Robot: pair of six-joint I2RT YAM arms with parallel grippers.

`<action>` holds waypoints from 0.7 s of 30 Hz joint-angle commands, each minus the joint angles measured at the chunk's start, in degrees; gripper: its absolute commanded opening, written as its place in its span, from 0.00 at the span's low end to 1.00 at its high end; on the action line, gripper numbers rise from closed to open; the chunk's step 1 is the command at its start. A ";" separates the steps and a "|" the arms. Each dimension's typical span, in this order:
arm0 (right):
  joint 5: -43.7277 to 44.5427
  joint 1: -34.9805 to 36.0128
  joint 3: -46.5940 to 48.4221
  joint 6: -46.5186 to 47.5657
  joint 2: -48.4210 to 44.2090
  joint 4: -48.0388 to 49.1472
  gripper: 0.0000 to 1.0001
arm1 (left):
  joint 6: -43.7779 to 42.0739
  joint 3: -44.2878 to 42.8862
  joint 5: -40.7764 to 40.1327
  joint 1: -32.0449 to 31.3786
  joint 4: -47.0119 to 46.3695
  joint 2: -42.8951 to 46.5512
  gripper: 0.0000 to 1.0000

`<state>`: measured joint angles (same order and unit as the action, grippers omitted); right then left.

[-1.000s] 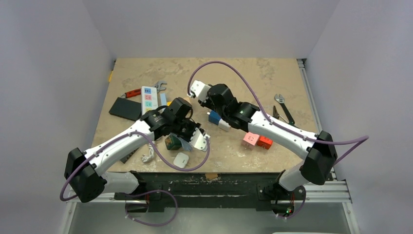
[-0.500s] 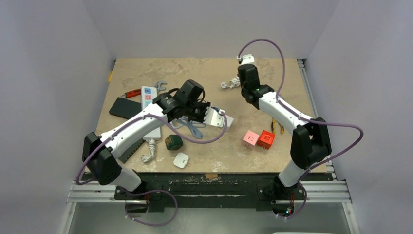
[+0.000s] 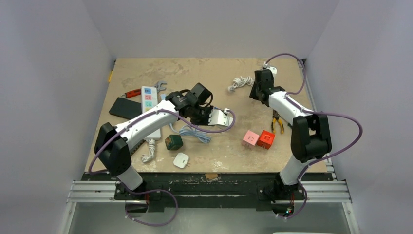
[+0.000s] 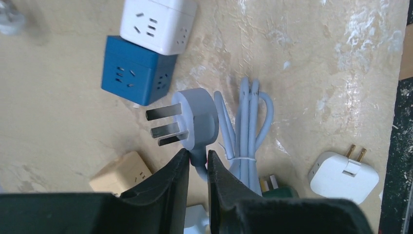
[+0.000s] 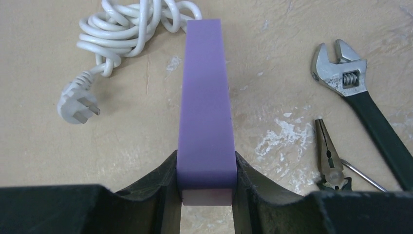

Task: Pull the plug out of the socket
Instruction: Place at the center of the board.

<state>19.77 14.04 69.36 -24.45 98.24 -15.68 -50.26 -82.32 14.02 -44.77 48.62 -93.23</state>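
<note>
My left gripper (image 4: 197,155) is shut on the neck of a grey three-pin plug (image 4: 197,117). Its pins are bare and point toward a blue cube socket (image 4: 134,70), a small gap apart. The plug's bundled grey cable (image 4: 248,126) lies beside it and shows in the top view (image 3: 195,133) below the left gripper (image 3: 196,118). My right gripper (image 5: 205,156) is shut on a purple power strip (image 5: 204,97), held over the far right of the table. In the top view the right gripper (image 3: 255,90) hides the strip.
A white cube socket (image 4: 158,19), a beige cube (image 4: 119,175) and a white adapter (image 4: 343,175) lie round the plug. A coiled white cable (image 5: 131,29), wrench (image 5: 360,92) and pliers (image 5: 328,156) lie under the right gripper. Pink (image 3: 251,139) and red (image 3: 266,139) cubes sit mid-right.
The left gripper has carried the grey plug and its cable away from the near edge toward the table's middle. The right arm has swung from the middle to the far right corner.
</note>
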 commanded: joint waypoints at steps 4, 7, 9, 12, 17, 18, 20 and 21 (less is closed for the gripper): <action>-3.51 -2.95 -0.62 -5.63 0.60 -3.77 0.39 | 2.39 4.77 -3.38 -0.05 2.64 -3.07 0.21; -3.09 -3.88 -0.51 -5.24 -0.58 -4.70 0.54 | 3.91 4.74 -2.40 -0.05 3.20 -4.44 0.24; -2.99 -4.62 -0.57 -4.99 -0.97 -5.46 0.58 | 4.51 3.71 -1.93 -0.05 4.36 -5.79 0.25; -2.45 -5.50 -0.84 -5.19 -1.68 -6.66 0.67 | 5.62 1.55 -3.63 -0.05 6.27 -8.66 0.26; -2.10 -5.55 -2.93 -5.82 -5.54 -7.21 0.81 | 8.91 -0.25 -5.39 1.71 4.69 -9.45 0.26; -1.43 -5.57 -3.51 -5.38 -7.09 -7.14 0.84 | 10.10 -1.22 -5.23 2.30 4.66 -9.42 0.26; -2.37 -5.23 -4.21 -3.09 -9.95 -5.80 0.94 | 12.55 -4.46 -2.21 4.25 6.77 -9.62 0.28; -2.66 -4.84 -4.06 -2.35 -11.10 -5.80 0.96 | 13.54 -6.80 1.12 5.36 9.02 -9.87 0.32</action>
<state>16.93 8.54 65.25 -28.82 94.35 -22.85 -42.30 -81.41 9.72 -42.96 54.19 -103.22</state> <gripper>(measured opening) 0.918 0.275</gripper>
